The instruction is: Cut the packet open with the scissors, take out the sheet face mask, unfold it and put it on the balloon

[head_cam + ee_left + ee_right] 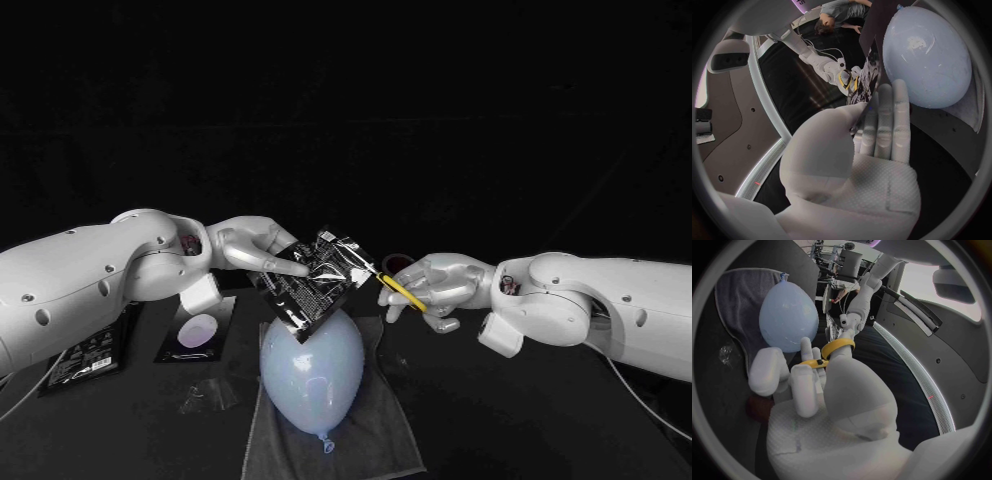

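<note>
Cutting step in hand, by the look of it. Black packet (320,275) clamped in the fingers of the left hand (257,250) at frame centre, just above the pale balloon (310,370) on its grey cloth (378,432), lower centre. Yellow-handled scissors (402,291) gripped by the right hand (437,284), right of centre, at the packet's right edge. Next, probably: blades across the packet's top, packet held taut.
</note>
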`<action>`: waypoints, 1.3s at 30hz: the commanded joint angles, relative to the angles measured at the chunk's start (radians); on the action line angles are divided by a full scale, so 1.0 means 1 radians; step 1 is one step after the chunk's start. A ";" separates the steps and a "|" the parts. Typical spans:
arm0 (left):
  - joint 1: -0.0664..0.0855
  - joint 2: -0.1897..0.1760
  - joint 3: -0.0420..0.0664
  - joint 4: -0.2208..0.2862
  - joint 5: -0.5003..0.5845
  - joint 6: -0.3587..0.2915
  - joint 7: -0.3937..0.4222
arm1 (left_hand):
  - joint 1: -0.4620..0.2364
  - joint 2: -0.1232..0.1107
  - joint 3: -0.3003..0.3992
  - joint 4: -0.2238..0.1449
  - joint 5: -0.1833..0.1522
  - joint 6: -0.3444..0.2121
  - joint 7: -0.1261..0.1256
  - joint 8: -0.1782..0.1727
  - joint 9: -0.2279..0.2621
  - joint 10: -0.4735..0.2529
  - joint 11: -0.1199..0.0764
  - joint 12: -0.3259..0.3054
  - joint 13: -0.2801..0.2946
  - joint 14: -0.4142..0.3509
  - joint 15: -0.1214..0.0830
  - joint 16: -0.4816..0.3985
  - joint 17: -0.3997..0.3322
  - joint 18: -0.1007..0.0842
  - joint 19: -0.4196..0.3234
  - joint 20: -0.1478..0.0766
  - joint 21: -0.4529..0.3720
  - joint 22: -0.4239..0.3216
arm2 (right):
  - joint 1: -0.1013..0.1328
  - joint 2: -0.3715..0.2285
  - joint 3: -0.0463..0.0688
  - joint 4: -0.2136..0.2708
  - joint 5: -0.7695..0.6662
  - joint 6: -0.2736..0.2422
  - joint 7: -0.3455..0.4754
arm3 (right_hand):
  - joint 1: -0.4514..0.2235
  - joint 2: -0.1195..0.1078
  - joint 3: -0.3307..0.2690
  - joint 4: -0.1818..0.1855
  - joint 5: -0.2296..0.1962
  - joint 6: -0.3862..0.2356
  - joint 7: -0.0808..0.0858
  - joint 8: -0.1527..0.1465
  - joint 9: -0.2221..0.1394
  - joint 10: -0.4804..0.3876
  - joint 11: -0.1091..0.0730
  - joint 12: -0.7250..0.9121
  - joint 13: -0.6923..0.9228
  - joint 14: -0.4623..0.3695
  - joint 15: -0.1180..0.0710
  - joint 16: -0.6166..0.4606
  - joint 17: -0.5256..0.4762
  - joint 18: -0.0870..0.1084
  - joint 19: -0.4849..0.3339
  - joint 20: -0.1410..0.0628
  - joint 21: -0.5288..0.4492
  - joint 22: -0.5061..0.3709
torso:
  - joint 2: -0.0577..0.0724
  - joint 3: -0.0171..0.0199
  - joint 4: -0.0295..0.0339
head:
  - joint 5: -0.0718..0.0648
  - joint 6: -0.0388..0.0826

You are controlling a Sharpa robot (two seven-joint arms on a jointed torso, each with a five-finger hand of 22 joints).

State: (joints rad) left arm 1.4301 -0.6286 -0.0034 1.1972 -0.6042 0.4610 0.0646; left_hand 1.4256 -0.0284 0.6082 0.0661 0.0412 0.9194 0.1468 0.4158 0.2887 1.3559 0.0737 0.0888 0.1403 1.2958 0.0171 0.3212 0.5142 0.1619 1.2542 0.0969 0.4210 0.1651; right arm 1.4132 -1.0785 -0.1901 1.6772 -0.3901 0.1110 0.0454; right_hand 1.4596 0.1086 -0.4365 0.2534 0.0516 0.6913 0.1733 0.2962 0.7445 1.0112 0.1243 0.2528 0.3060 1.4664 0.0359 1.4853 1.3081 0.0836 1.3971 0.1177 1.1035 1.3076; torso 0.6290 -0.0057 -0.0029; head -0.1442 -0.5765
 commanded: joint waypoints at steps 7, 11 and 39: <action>0.000 0.003 0.000 0.007 0.008 0.021 0.008 | 0.000 0.007 0.007 0.001 0.007 0.006 -0.001 0.005 0.177 0.005 -0.003 0.005 0.002 0.002 -0.007 0.004 0.002 0.016 0.001 -0.005 0.004 0.002 | 0.001 0.002 0.002 0.001 -0.011 -0.018 -0.001 | 0.072 0.023 -0.007 -0.066 -0.003 0.049 0.021 -0.020 -0.021 0.072 -0.007 -0.025 -0.051 0.028 0.000 -0.001 0.008 0.009 0.007 0.016 0.009 0.045 | 0.000 0.0001 0.0002 | -0.001 0.002; 0.000 0.002 0.000 0.010 0.007 0.021 0.008 | 0.000 0.007 0.007 0.001 0.007 0.006 -0.001 0.005 0.177 0.005 -0.003 0.005 0.002 0.002 -0.007 0.004 0.002 0.016 0.001 -0.005 0.004 0.002 | 0.001 0.004 0.002 0.004 -0.020 -0.060 -0.006 | 0.174 0.082 0.020 -0.119 0.000 0.132 -0.015 -0.014 -0.033 0.182 -0.048 -0.026 -0.075 0.039 -0.034 0.007 0.029 0.002 0.028 -0.009 0.055 0.066 | 0.000 -0.0002 0.0003 | -0.001 0.002; 0.000 0.001 0.000 0.016 0.003 0.020 0.007 | 0.000 0.007 0.007 0.001 0.007 0.006 -0.001 0.005 0.177 0.005 -0.003 0.005 0.002 0.002 -0.007 0.004 0.002 0.016 0.001 -0.005 0.004 0.002 | -0.004 0.020 0.002 0.033 0.008 -0.193 -0.051 | 0.165 0.185 0.105 -0.356 0.004 0.309 -0.096 -0.009 -0.075 0.415 -0.132 0.730 0.765 0.067 -0.109 0.013 0.087 -0.017 0.069 -0.084 0.134 0.110 | 0.000 -0.0001 0.0004 | 0.002 0.006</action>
State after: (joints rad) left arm 1.4296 -0.6290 -0.0043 1.2095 -0.6052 0.4659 0.0643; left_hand 1.4256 -0.0284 0.6081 0.0660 0.0413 0.9199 0.1435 0.4141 0.2888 1.3559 0.0737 0.0890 0.1408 1.2992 0.0166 0.3211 0.5144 0.1622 1.2543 0.0970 0.4209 0.1657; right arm 1.4093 -1.0604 -0.1892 1.7087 -0.3926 -0.0831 0.0026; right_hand 1.6875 0.2038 -0.3392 -0.1069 0.0591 1.0071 0.0786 0.2830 0.6687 1.1422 0.1547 0.3105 1.0674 1.4524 -0.0537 1.4940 1.3075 0.0664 1.4584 0.0341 1.2333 1.3079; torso 0.6292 -0.0061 -0.0019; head -0.1421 -0.5700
